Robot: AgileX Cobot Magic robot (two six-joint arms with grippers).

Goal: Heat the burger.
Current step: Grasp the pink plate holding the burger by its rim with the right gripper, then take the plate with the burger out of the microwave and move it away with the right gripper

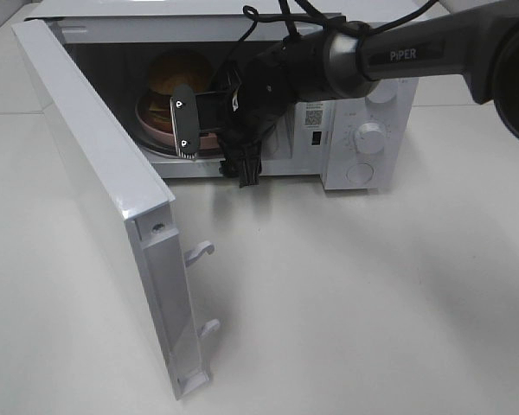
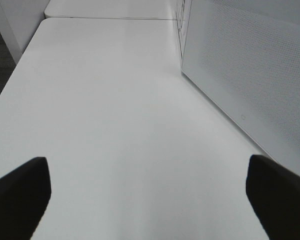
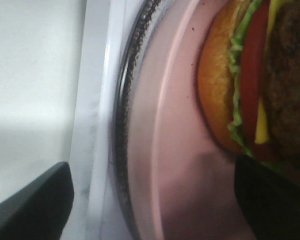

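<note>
A white table point(image 1: 372, 303) carries a white microwave point(image 1: 368, 138) with its door point(image 1: 112, 173) swung wide. The right gripper point(image 1: 183, 124) reaches into the cavity, jaws apart and grasping nothing, straddling the pink plate's point(image 3: 175, 150) rim. The burger point(image 3: 255, 80) sits on that plate inside the oven. The left gripper point(image 2: 150, 200) hangs released over bare table beside the door.
</note>
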